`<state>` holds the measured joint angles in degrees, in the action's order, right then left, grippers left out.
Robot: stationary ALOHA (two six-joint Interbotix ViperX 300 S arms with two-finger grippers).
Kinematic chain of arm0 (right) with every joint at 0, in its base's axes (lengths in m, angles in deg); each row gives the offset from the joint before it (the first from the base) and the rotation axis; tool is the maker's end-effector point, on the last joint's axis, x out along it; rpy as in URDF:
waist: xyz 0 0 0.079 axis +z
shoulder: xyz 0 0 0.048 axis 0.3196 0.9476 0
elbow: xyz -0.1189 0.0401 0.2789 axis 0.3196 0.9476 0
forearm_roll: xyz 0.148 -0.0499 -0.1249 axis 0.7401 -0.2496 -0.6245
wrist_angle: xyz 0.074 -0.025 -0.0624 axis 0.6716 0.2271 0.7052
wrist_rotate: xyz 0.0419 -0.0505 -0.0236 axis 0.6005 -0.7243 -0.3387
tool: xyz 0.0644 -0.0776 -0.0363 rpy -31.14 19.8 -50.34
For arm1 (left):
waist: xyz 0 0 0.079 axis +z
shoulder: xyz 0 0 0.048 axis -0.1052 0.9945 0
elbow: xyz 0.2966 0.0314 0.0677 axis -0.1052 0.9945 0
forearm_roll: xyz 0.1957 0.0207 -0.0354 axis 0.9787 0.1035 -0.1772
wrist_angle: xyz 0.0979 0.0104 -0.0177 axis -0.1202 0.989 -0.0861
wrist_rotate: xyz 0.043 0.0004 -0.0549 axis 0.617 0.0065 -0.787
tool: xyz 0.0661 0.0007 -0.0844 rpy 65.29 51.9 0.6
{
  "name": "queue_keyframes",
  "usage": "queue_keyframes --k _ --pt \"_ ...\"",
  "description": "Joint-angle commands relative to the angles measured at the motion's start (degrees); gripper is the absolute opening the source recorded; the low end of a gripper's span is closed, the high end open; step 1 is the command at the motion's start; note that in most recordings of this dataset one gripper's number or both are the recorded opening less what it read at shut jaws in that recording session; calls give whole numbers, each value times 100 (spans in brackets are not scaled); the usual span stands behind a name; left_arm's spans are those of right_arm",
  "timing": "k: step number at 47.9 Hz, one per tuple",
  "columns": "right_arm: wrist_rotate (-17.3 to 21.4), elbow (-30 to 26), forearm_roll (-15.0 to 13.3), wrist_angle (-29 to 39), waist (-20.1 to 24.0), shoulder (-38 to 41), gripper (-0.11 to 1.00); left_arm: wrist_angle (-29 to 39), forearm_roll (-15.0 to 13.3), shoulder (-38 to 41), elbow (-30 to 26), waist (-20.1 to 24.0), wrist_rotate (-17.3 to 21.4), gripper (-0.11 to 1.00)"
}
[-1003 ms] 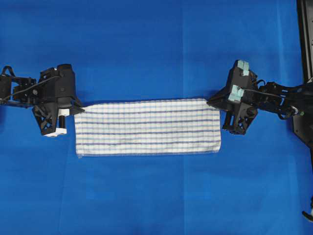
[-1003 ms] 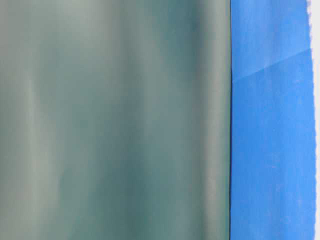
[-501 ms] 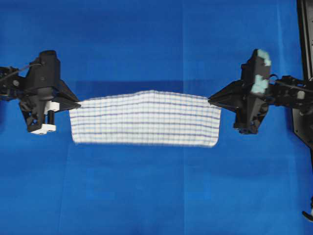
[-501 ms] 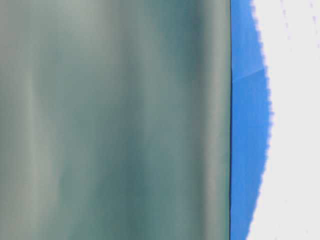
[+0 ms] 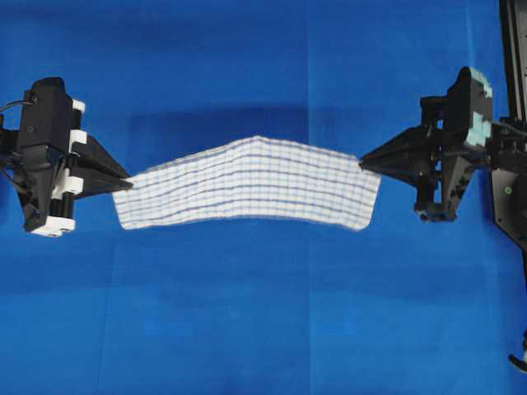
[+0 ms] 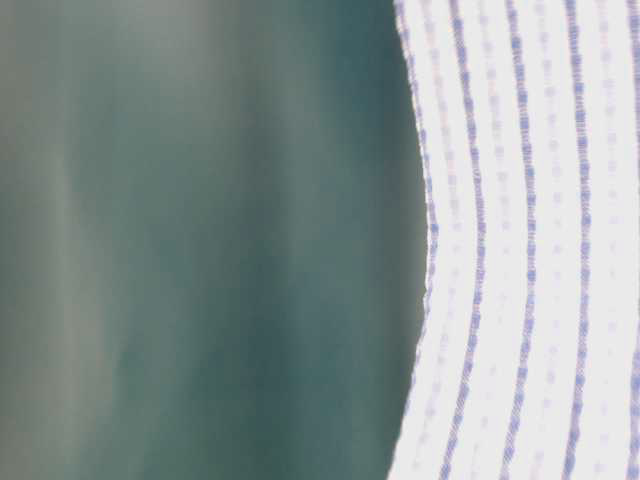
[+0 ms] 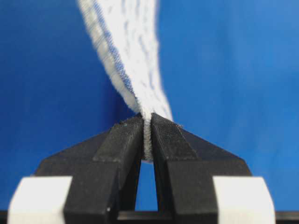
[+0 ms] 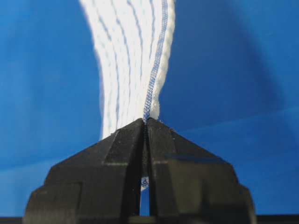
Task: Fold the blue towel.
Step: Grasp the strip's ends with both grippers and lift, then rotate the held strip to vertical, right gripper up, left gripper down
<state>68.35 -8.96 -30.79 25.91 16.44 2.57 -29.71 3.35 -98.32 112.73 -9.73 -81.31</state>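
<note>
The blue towel (image 5: 251, 183), white with thin blue stripes, hangs stretched in the air between both grippers, its middle arched toward the far side. My left gripper (image 5: 128, 183) is shut on its left far corner; the wrist view shows the hem pinched between the jaws (image 7: 147, 126). My right gripper (image 5: 362, 160) is shut on its right far corner, with the blue-stitched hem (image 8: 152, 93) running out of the closed jaws. The towel (image 6: 520, 240) fills the right of the table-level view.
The solid-blue table covering (image 5: 263, 329) lies under everything, with the towel's shadow on it behind the towel. A black frame (image 5: 515, 49) stands along the right edge. A blurred grey-green surface (image 6: 200, 240) fills the left of the table-level view.
Both grippers have lifted the towel's far corners off the table and moved outward and up. The towel went from lying flat to hanging in the air, and now shows in the table-level view.
</note>
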Motion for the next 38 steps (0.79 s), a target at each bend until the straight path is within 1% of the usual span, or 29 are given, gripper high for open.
queue_keyframes --k 1,6,13,23,29,38 --pt "-35 -229 -26 -35 -229 9 -5 -396 -9 176 -237 -141 -149 4" --pt "-176 -431 -44 -9 -536 114 -5 -659 -9 492 -413 -264 -272 4" --pt "-483 -756 -44 9 -949 404 -5 -976 -9 1143 -765 -439 -290 4" --pt "-826 -1239 -53 62 -1512 914 -5 -1433 -9 2153 -1485 -606 -290 4" --pt "-1046 -1529 -44 88 -1784 1195 -5 -1608 -9 2672 -1978 -686 -290 4" --pt "-1336 -1942 -53 88 -2057 1538 -5 -2065 -9 3296 -2593 -747 -290 4"
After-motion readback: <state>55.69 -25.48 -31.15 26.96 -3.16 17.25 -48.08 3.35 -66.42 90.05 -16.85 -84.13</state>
